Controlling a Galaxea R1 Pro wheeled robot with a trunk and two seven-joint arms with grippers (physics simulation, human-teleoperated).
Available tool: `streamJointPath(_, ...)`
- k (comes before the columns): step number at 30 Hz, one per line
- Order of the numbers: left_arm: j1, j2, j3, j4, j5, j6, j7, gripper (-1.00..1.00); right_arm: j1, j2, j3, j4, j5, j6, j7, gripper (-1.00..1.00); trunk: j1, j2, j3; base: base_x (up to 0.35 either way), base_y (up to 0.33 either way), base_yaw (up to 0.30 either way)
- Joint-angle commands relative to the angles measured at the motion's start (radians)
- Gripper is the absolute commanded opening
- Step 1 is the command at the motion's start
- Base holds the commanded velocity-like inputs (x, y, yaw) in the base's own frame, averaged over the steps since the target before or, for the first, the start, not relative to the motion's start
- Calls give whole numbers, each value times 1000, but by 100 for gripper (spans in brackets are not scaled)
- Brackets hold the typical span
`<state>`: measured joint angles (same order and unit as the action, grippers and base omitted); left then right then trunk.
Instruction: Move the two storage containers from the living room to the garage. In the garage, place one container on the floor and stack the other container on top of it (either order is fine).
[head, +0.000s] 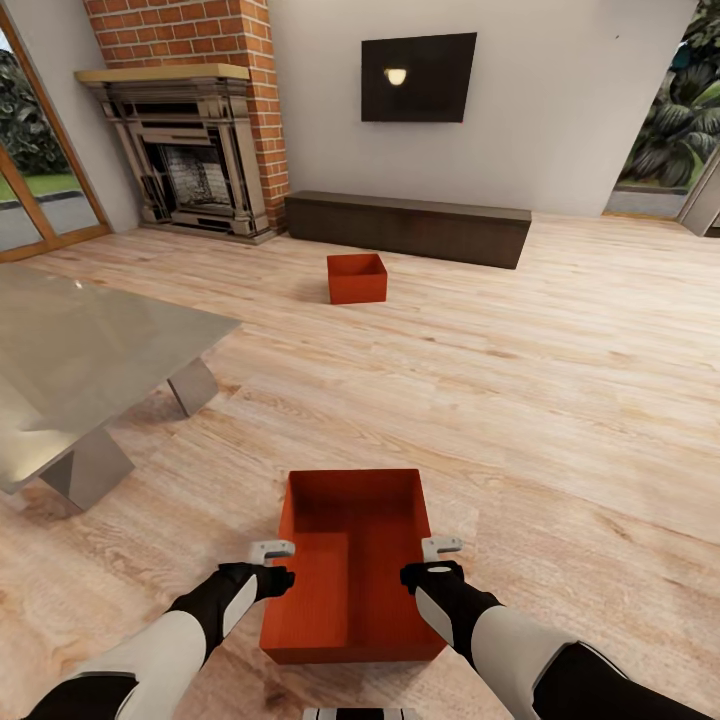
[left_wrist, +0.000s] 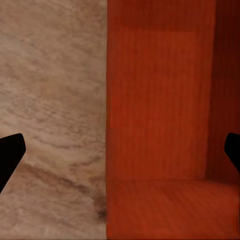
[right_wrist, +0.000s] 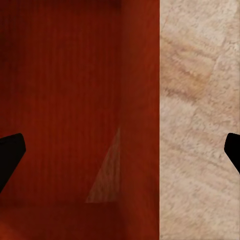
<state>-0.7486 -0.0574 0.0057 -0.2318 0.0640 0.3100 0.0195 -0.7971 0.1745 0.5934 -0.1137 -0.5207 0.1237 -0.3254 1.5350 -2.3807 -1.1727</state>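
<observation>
Two orange-red storage containers sit on the light wood floor of the living room. The near container (head: 352, 590) lies just ahead of me, its open top up. The far container (head: 356, 277) stands before the low cabinet. My left gripper (head: 274, 565) is open over the near bin's left wall (left_wrist: 160, 100), one finger (left_wrist: 10, 152) outside it and one inside. Over the right wall (right_wrist: 140, 100) my right gripper (head: 437, 560) is open the same way, with one finger (right_wrist: 234, 150) above the floor. Neither holds anything.
A glass table (head: 90, 350) on angled legs stands at the left. A brick fireplace (head: 190, 160), a wall TV (head: 418, 77) and a dark low cabinet (head: 410, 225) line the far wall. An opening to the outside (head: 665, 120) is at the far right.
</observation>
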Motion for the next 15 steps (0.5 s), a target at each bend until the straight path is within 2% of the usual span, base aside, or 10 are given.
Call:
streamJointPath(1, 0, -4, 0, -2, 7, 6, 2, 100, -1, 0, 8, -1, -4, 7, -6, 100, 0, 0, -1, 0, 0, 0)
streamJointPath(15, 0, -2, 0, -3, 6, 6, 2, 100, -1, 0, 6, -1, 0, 7, -1, 100, 0, 0, -1, 0, 0, 0)
